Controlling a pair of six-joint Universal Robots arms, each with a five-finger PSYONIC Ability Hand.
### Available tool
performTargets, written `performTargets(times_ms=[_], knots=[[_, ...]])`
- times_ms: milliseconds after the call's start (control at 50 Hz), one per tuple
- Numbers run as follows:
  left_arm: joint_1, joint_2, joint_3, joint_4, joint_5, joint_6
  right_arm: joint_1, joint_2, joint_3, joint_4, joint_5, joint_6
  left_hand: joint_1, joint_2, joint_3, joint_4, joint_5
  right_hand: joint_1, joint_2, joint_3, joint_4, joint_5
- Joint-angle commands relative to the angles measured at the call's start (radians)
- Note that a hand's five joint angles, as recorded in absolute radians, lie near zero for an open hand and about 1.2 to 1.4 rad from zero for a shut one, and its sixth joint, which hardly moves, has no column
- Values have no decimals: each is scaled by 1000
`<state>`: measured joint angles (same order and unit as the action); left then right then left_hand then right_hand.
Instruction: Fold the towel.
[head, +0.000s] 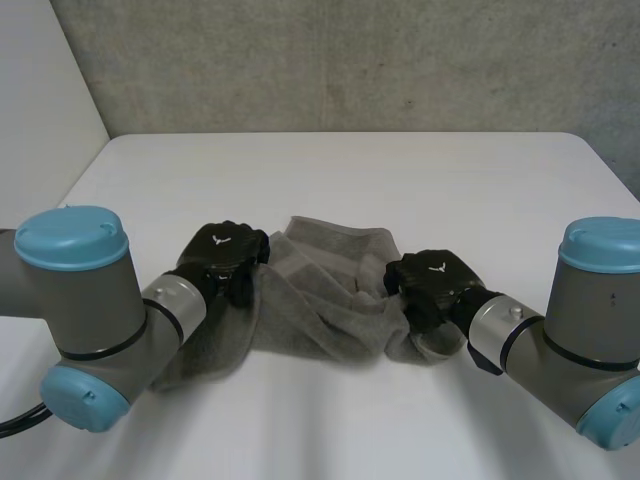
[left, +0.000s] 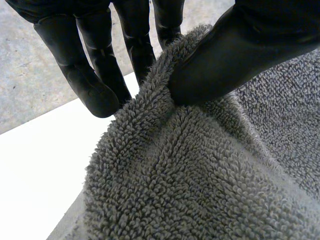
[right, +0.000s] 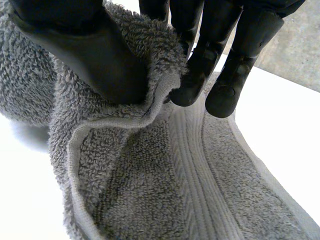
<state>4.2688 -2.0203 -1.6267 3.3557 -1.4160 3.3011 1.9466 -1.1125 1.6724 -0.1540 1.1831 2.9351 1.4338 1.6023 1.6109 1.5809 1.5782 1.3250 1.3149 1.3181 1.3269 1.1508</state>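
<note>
Grasp step: left hand (head: 222, 258) and right hand (head: 432, 283) each clamp an edge of the towel (head: 315, 305); next, likely an even lift across.

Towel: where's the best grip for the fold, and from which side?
Probably its two side edges, one per hand, each coming from its own side. The towel lies bunched, and the left hand and right hand each pinch a raised fold there, thumb against fingers.
</note>
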Motion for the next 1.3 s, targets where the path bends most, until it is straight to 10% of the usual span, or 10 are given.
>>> performTargets(times_ms=[20, 140, 300, 920, 960, 1040, 1160, 1300], knots=[[6, 0, -1, 1, 0, 0, 3, 0, -3, 5, 1, 6, -37, -206, -215, -185, -356, -95, -85, -88, -97, -95], [8, 0, 7, -1, 0, 0, -9, 2, -13, 7, 16, 7, -37, -206, -215, -185, -356, -365, -355, -358, -367, -365], [19, -6, 85, -10, 0, -5, -44, -1, -83, 28, 26, 6, -37, -206, -215, -185, -356, 51, 61, 57, 49, 50], [16, -330, 510, -76, -175, 92, -15, 393, -620, 34, 142, 1, -37, -206, -215, -185, -356, 71, 81, 78, 69, 71], [16, -314, 504, -79, -182, 91, -14, 388, -623, 36, 151, 1, -99, -267, -276, -246, -418, -10, 0, -3, -12, -10], [11, -243, 479, -99, -182, 97, -12, 341, -609, 53, 154, -1, -1259, -1428, -1436, -1406, -1578, -540, -530, -533, -542, -540], [-3, -135, 444, -163, -184, 89, -29, 231, -591, 189, 148, -1, -1258, -1427, -1436, -1406, -1577, -1110, -1100, -1103, -1112, -1110], [-9, -16, 339, -197, -185, 92, -32, 111, -518, 254, 135, -1, -1229, -1398, -1406, -1376, -1548, -1150, -1140, -1144, -1152, -1151]])
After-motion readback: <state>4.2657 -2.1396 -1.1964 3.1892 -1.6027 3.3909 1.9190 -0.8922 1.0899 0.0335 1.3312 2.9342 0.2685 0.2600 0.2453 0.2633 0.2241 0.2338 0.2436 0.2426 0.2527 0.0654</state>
